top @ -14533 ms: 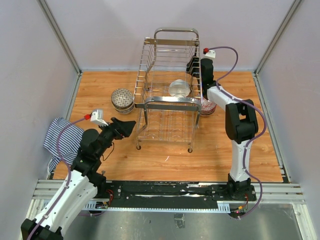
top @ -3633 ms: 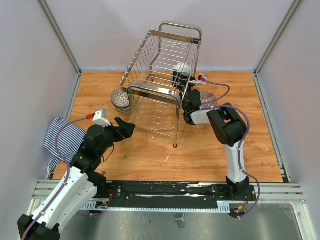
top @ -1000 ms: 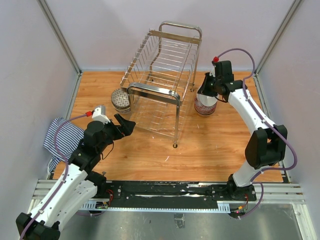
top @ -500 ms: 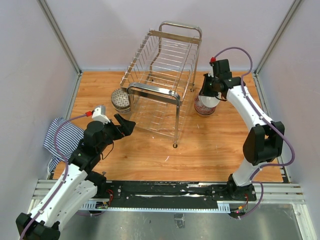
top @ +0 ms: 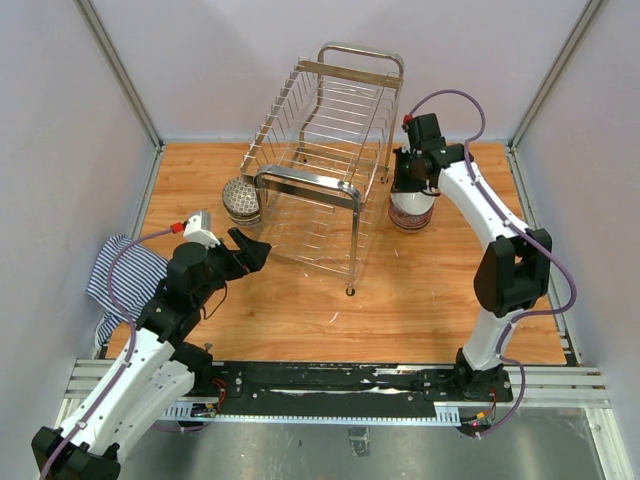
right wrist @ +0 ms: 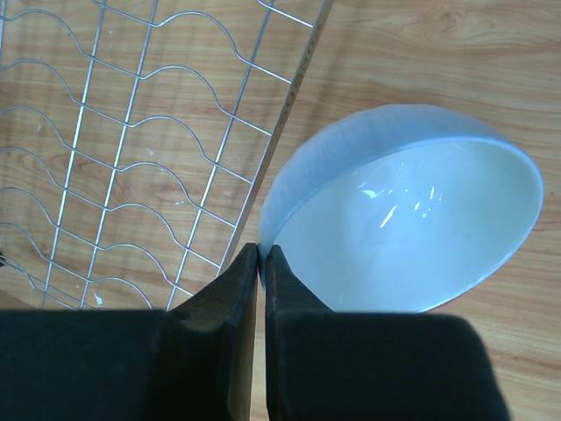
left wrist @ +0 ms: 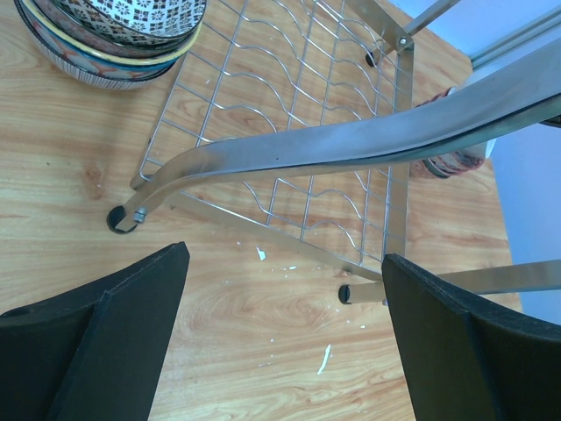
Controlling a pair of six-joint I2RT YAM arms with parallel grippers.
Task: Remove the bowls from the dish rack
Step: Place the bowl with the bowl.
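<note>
The chrome dish rack [top: 318, 150] stands at the back middle of the table, skewed, with no bowl showing inside it. My right gripper [top: 400, 192] is just right of the rack, shut on the rim of a white bowl [top: 414, 203]. That bowl sits over a red-patterned bowl [top: 410, 222] on the table. In the right wrist view the right gripper [right wrist: 261, 256] pinches the white bowl [right wrist: 412, 219] by its edge, beside the rack's wires [right wrist: 131, 132]. A stack of dark patterned bowls [top: 243, 198] lies left of the rack. My left gripper [top: 252, 243] hangs open near the rack's front left leg, holding nothing.
A striped cloth [top: 125, 275] lies at the table's left edge. In the left wrist view the rack's handle bar [left wrist: 351, 145] crosses ahead of the left gripper [left wrist: 285, 307], the patterned stack [left wrist: 114, 35] sits top left, and small white chips [left wrist: 324, 358] dot the wood.
The right wrist has carried the white bowl out of the rack and over the red-patterned bowl. The left arm and the rack have not moved.
</note>
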